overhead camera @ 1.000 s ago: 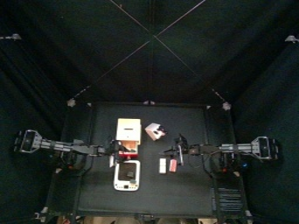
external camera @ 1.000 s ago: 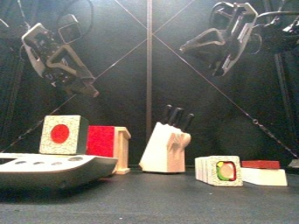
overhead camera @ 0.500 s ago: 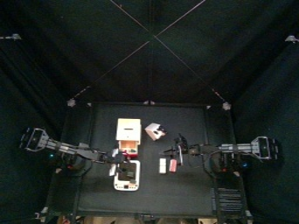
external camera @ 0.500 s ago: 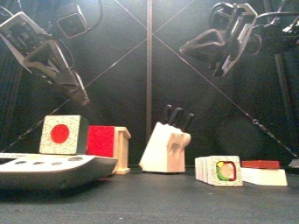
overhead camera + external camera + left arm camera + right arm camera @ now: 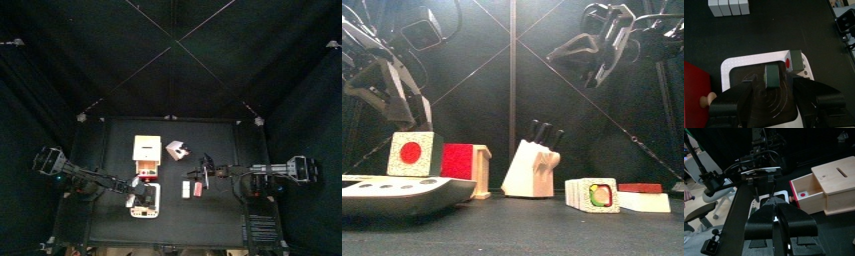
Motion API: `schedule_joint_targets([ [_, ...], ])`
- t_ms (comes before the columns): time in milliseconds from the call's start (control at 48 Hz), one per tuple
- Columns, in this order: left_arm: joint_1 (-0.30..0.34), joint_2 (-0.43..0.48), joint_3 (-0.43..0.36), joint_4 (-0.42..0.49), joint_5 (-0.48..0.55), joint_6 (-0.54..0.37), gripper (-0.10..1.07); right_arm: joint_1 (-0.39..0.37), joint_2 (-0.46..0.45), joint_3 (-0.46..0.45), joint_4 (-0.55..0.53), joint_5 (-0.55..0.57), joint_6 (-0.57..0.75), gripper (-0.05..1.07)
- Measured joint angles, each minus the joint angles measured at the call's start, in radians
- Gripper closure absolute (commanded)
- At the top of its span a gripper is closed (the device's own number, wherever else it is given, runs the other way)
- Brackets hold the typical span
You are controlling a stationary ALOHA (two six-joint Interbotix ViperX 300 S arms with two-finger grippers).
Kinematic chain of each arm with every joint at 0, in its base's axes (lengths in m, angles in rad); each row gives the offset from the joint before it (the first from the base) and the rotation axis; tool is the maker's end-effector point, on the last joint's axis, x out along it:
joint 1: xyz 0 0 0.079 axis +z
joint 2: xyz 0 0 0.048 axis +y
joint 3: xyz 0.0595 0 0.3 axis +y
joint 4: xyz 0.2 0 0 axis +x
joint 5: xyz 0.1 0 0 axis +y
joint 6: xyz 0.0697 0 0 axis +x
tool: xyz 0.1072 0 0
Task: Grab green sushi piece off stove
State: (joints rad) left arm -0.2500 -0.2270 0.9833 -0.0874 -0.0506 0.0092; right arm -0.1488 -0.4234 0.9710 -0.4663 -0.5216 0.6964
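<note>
- On the stove (image 5: 741, 65), in the left wrist view, the green sushi piece (image 5: 771, 76) stands upright on the dark cooking plate. A white piece with a red spot (image 5: 796, 62) is just beside it.
- Over the past second the left gripper (image 5: 777, 100) has swung toward the front and dropped toward the stove. Its jaws are now spread wide, one on each side of the green piece, and they are not touching it yet.
- By this reading the approach is nearly done. You still have to lower a little, close and lift.
- The right gripper (image 5: 781, 220) has not moved. It hangs high at the right with its jaws pressed together, holding nothing.
- Only the left wrist view shows the jaws lined up with the green piece.
- From above you get the layout instead: the stove (image 5: 144, 200) lies near the front of the tabletop (image 5: 221, 135), with the left arm's end over its middle.
- From the front, the stove (image 5: 389, 190) shows edge-on and the green piece cannot be made out. A different sushi roll (image 5: 592, 194) stands on the tabletop well apart to the right.
</note>
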Motion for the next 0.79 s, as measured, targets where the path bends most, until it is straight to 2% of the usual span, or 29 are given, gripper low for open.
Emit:
schedule_joint_targets([
  [500,0.002,0.097,-0.011,0.000,-0.020,0.000,0.13,0.000,0.002,0.000,0.000,-0.002,0.000,0.65],
  [792,0.002,0.104,-0.015,0.002,-0.021,0.003,0.29,0.000,0.003,-0.002,0.000,0.000,0.000,0.65],
])
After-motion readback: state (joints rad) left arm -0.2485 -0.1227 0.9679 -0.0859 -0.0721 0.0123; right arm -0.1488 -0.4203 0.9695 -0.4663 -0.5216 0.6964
